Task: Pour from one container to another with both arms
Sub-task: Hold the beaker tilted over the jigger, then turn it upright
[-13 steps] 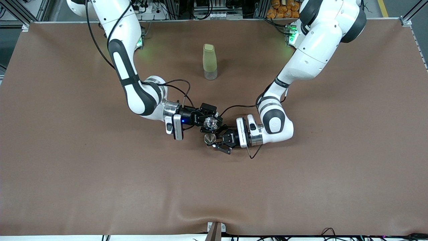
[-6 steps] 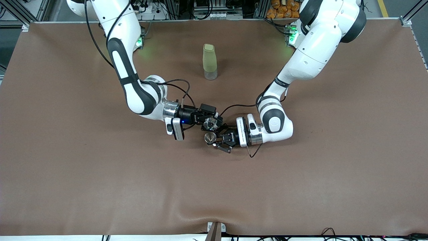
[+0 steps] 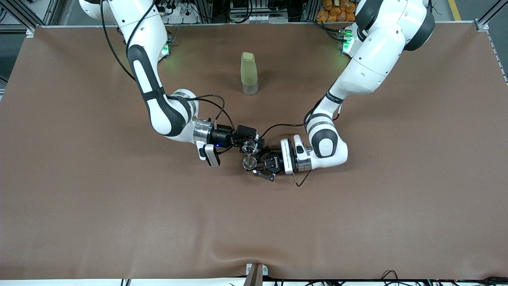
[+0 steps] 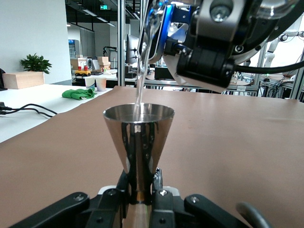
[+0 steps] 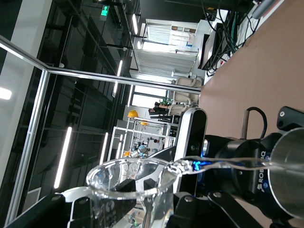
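Water streams in a thin clear thread from the tipped clear glass cup (image 3: 249,146) into the shiny steel cone-shaped measuring cup (image 3: 249,162) right below it. The right gripper (image 3: 247,143), reaching in from the right arm's end of the table, has its jaws clamped on the clear glass cup (image 5: 130,180) and holds it tilted over the middle of the brown table cover (image 3: 119,222). In the right wrist view the stream leaves the glass rim and arcs into the steel mouth (image 5: 289,168). The left gripper (image 3: 260,167), coming from the left arm's end, has its jaws pinched tight on the narrow waist of the steel measuring cup (image 4: 138,142) and holds it upright, mouth up, under the glass. Both cups are up off the table, with a clear gap between them. A tall pale green bottle with a clear base (image 3: 249,73) stands upright on the cover, well apart from the pour and farther from the front camera.
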`<state>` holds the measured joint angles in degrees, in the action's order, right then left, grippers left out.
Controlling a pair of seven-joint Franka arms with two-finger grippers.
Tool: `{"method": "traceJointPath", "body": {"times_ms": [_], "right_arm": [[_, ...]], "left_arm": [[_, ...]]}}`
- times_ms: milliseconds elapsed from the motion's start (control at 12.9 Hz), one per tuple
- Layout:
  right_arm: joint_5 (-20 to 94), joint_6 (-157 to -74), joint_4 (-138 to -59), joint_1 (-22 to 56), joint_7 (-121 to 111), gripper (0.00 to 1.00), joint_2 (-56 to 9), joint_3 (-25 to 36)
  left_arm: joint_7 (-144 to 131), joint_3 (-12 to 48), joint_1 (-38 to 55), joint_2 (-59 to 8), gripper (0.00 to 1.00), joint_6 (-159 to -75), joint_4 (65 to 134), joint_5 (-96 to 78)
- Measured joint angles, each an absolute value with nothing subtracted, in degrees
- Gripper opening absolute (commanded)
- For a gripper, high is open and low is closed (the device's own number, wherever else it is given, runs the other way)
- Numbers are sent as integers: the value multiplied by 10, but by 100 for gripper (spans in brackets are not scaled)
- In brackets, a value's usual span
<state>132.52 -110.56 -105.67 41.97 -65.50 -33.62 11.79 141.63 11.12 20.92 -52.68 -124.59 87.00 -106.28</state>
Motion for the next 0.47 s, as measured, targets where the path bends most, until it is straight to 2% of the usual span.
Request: {"method": "traceJointPath", "body": {"times_ms": [467], "right_arm": [[1325, -1106, -1057, 420, -596, 0, -336, 118]], "left_arm": [[1416, 111, 209, -527, 0, -1246, 870, -1063]]}}
